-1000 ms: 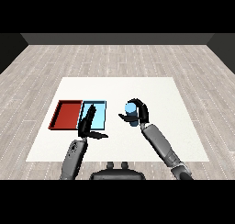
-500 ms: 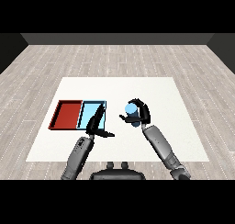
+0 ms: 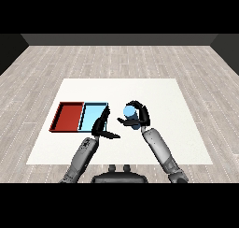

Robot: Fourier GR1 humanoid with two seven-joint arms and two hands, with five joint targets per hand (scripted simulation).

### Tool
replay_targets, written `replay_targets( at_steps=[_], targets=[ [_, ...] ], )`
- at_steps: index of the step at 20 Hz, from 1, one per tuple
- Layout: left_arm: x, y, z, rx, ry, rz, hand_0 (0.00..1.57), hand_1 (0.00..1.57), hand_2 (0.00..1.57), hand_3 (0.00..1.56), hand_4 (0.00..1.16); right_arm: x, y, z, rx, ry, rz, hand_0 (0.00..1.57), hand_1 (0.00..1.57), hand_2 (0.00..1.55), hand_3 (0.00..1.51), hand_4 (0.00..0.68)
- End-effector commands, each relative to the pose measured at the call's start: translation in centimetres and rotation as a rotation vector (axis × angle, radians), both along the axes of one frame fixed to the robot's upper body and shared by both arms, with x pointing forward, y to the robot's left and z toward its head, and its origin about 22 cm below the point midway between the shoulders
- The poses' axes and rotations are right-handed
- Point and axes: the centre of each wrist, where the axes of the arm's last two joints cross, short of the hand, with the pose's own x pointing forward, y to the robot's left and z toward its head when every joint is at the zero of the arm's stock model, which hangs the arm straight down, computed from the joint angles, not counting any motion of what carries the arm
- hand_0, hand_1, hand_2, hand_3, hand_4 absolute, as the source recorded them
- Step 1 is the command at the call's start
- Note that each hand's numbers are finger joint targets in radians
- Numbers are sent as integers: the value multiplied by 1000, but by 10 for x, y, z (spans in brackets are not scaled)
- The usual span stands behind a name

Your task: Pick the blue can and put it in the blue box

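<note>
The blue can (image 3: 129,112) sits in the right hand (image 3: 138,117), fingers curled round it, just right of the blue tray (image 3: 93,116) — handover step; next, move left to the left hand — left hand (image 3: 101,126) spread open nearby

The left hand (image 3: 101,126), fingers straight, lies over the right edge of the blue tray (image 3: 92,116), barring that side. The right hand (image 3: 140,117), curled round the can (image 3: 129,112), hangs just right of it over bare table (image 3: 154,94). The far, right and near edges of the table are open. The red tray (image 3: 68,117) touches the blue tray's left side.
</note>
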Motion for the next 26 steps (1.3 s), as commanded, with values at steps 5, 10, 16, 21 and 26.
replay_targets(
  at_steps=[5, 10, 16, 21, 26],
  targets=[
    [-8, -8, 6, -16, 29, 6, 0, 0, 0, 0, 0, 2, 8, 4, 19, -12, 43, 1480, 1480, 1466, 1398, 606],
    [-1, -6, -7, -22, 54, 18, 0, 0, 0, 0, 0, -10, 20, -5, 49, -36, 58, 1488, 1488, 1464, 1396, 616],
    [12, -37, -8, -20, 68, 1, 0, 0, 0, 0, 0, -1, 38, 0, -20, -24, 81, 1469, 1469, 1457, 1394, 611],
    [4, -21, -10, -57, 64, -15, 0, 0, 0, 0, 0, -15, 46, 7, 0, -41, 90, 1485, 1485, 1463, 1400, 607],
    [11, -20, -14, -32, 53, -24, 0, 0, 0, 0, 0, -11, 31, 13, 11, -15, 113, 1460, 1460, 1456, 1399, 605]
  ],
)
